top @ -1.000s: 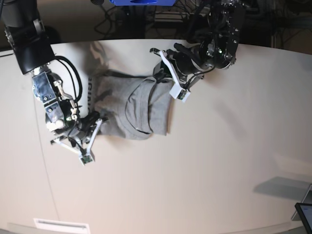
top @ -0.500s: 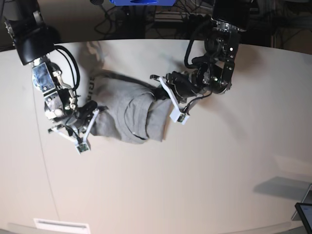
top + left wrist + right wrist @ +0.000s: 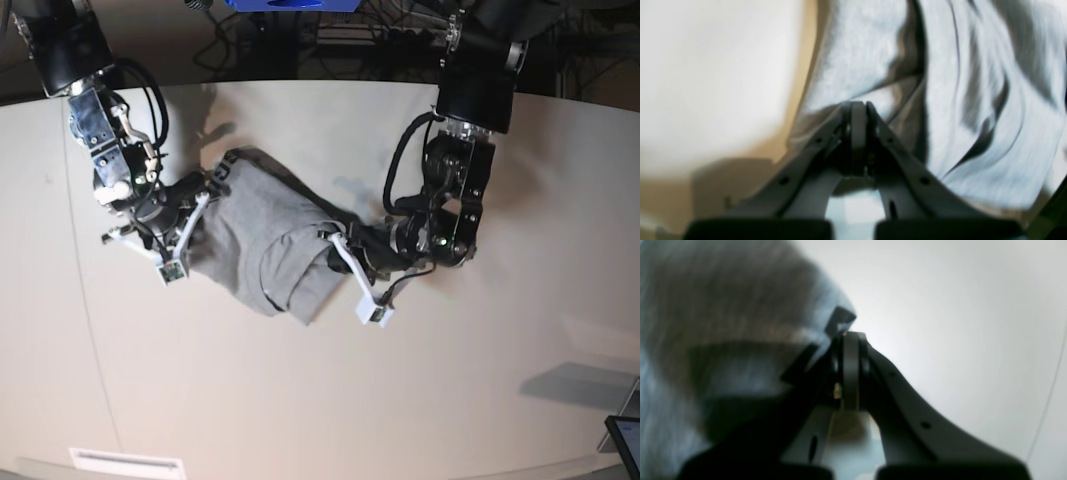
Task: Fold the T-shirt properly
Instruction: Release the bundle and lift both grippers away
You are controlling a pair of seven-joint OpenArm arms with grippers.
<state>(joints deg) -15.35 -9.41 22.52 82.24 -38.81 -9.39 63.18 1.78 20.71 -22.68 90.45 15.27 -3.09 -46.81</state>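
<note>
Grey cotton, soft and limp: the T-shirt [image 3: 262,238] lies bunched on the pale tabletop [image 3: 450,400], left of centre in the base view, stretched on a slant between the two arms. Collar and a doubled layer show near its middle; ridges run across it in the left wrist view.

Right gripper [image 3: 192,205], on the left of the base view, sits at the shirt's far-left edge. Its fingers [image 3: 850,350] are pressed together; cloth lies right against them, and a fold looks pinched there, though blur leaves that uncertain.

Left gripper [image 3: 340,250], on the right of the base view, sits at the shirt's near-right end. Its fingers [image 3: 858,116] are closed too, and fabric fans out from their tips, so it looks to have hold of a hem or fold.

Handling, as judged: light, no stiffness, sags wherever unsupported, and layers slide over one another. A pinch at a single point lets the rest droop and crease. Best holds are hems, seams or corners, where the cloth is thicker and slips less. Two holds well apart keep an edge taut. Dragging over the tabletop may rumple the under layer.
</note>
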